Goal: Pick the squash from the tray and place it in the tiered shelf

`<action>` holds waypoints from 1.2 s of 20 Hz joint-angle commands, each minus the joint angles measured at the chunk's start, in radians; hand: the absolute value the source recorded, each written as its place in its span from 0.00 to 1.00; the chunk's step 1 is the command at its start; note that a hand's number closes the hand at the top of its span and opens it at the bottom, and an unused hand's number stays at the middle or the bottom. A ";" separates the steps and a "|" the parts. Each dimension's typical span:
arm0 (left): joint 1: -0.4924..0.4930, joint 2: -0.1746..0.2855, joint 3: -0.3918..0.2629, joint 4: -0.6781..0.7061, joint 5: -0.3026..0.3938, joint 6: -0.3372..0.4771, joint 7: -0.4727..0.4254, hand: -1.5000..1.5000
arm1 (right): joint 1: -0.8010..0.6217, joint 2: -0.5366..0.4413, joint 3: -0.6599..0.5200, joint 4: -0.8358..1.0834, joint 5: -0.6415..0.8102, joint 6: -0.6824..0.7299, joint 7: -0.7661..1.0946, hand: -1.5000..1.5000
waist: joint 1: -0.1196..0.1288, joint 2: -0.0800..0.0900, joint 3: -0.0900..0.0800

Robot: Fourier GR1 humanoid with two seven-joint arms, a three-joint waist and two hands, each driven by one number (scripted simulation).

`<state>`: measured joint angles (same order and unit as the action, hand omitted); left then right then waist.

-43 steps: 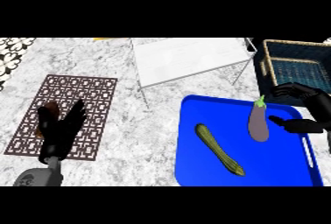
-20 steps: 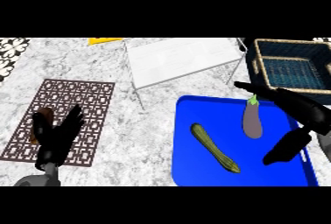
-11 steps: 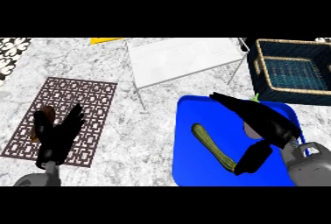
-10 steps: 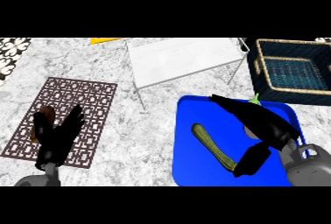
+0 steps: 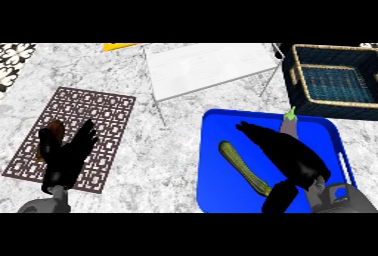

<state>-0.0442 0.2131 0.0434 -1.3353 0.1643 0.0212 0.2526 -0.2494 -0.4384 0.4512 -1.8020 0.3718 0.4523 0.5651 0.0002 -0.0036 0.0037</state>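
Squash (image 5: 242, 167) is laid diagonally mid-tray, clear of the blue tray (image 5: 215, 197) rims. Right hand (image 5: 289, 155) is held just right of it, fingers spread, nothing gripped, eggplant (image 5: 288, 126) mostly covered. Tiered shelf (image 5: 199, 65) is seen just beyond the tray, bare counter (image 5: 170, 150) between. Left hand (image 5: 68, 156) is rested open on mat (image 5: 103, 115).

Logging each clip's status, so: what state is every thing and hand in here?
Squash: lying on the tray, not gripped.
Eggplant: on the tray, partly hidden by the right hand.
Tray: flat on the counter.
Shelf: standing upright, no squash on it.
Basket: upright beside the shelf.
Right hand: open, over the tray.
Left hand: open, resting over the mat.
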 commanded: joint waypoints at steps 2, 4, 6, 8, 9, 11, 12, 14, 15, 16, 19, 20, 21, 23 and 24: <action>-0.035 -0.009 0.003 0.016 -0.013 -0.004 0.047 0.50 | 0.079 0.034 0.013 0.008 0.142 -0.032 -0.046 0.00 | -0.001 0.003 -0.004; -0.035 0.016 0.038 -0.005 0.011 -0.030 0.048 0.50 | 0.050 0.081 0.021 0.083 0.192 -0.044 -0.069 0.00 | 0.002 0.004 -0.004; -0.009 -0.023 0.006 -0.023 -0.034 0.009 0.054 0.50 | 0.060 0.111 0.013 0.077 0.222 -0.025 -0.058 0.00 | 0.001 0.003 -0.004; 0.036 -0.041 -0.001 0.010 -0.036 -0.025 -0.028 0.50 | 0.026 0.149 -0.001 0.041 0.209 0.027 0.010 0.00 | 0.001 0.003 -0.004; -0.007 -0.028 0.019 -0.002 -0.034 -0.012 0.048 0.50 | 0.042 0.138 -0.033 0.063 0.225 0.052 -0.048 0.00 | 0.001 0.003 -0.004; 0.013 -0.038 0.013 -0.053 -0.031 -0.003 0.060 0.50 | 0.086 0.160 0.016 0.145 0.307 -0.045 -0.107 0.00 | 0.002 0.003 -0.004; -0.025 -0.027 0.027 -0.024 -0.033 -0.008 0.070 0.50 | 0.099 0.158 0.012 0.139 0.336 -0.061 -0.139 0.00 | 0.000 0.003 -0.004; 0.024 -0.017 0.037 -0.029 -0.029 -0.041 0.029 0.50 | 0.054 0.117 -0.076 0.160 0.307 -0.003 -0.172 0.00 | 0.001 0.003 -0.004; 0.017 -0.013 0.047 0.034 -0.023 -0.057 -0.002 0.50 | 0.096 0.183 0.030 0.175 0.401 -0.104 -0.132 0.00 | 0.001 0.004 -0.004; 0.075 -0.006 0.036 -0.082 -0.019 -0.061 0.037 0.50 | 0.045 0.212 0.019 0.248 0.408 -0.091 -0.123 0.00 | 0.006 0.003 -0.004; -0.015 -0.026 0.054 0.026 -0.024 -0.054 0.024 0.50 | 0.051 0.189 -0.022 0.298 0.452 -0.122 -0.219 0.00 | 0.001 0.004 -0.004; 0.020 -0.003 0.058 -0.078 -0.022 -0.054 0.084 0.50 | 0.083 0.194 -0.026 0.265 0.464 -0.114 -0.198 0.00 | 0.002 0.003 -0.004; 0.044 -0.062 0.011 -0.069 -0.070 -0.005 0.051 0.50 | 0.057 0.171 -0.057 0.295 0.458 -0.106 -0.251 0.00 | 0.002 0.003 -0.004; 0.045 -0.053 0.017 -0.136 -0.068 -0.004 0.092 0.50 | 0.079 0.232 -0.026 0.284 0.503 -0.136 -0.224 0.00 | 0.002 0.003 -0.004; 0.060 -0.032 0.046 -0.093 -0.025 -0.057 0.075 0.50 | 0.046 0.176 -0.099 0.341 0.471 -0.137 -0.299 0.00 | 0.003 0.003 -0.004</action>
<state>-0.0109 0.1743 0.0768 -1.4021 0.1180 -0.0074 0.2995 -0.1956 -0.2442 0.4062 -1.5145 0.8225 0.3377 0.3419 0.0030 -0.0014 0.0019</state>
